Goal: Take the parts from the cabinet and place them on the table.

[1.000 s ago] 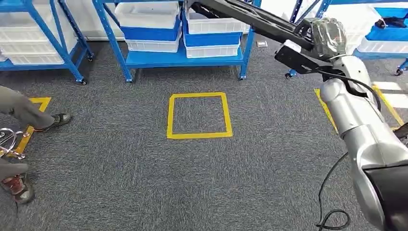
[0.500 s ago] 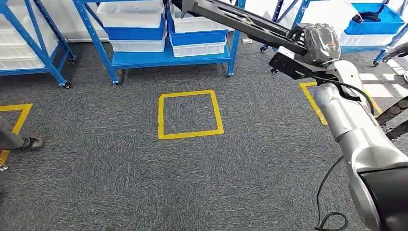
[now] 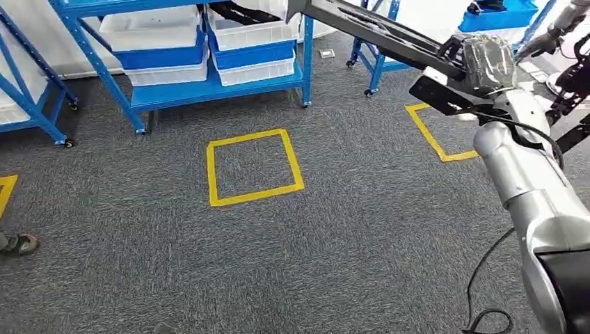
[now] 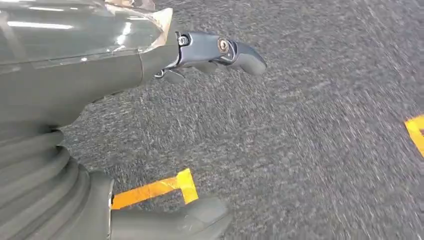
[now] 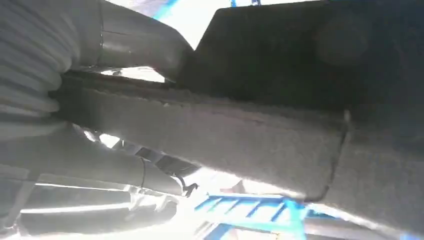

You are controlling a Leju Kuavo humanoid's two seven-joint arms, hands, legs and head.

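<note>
On the far left of the head view, a shoe (image 3: 19, 243) of a person standing by shows at the picture's edge, on the grey carpet (image 3: 292, 264). Further right we see the blue shelf rack (image 3: 209, 87) with its white bins (image 3: 153, 28) stacked on blue ones; we judge this the cabinet the parts come from. In front of it lies 1 full yellow taped square (image 3: 254, 167), probably a standing mark for us. Our left hand (image 4: 150, 65) hangs low over the carpet, fingers apart and holding nothing, since it has no job yet. To the right, our right arm (image 3: 529, 174) is raised and carries a long dark part (image 3: 376, 31) slanting across toward the rack; in the right wrist view our right hand (image 5: 90, 95) is clamped around this dark bar, thumb one side, fingers the other. We keep it high, likely to clear the racks while we carry it; no table is visible yet.
</note>
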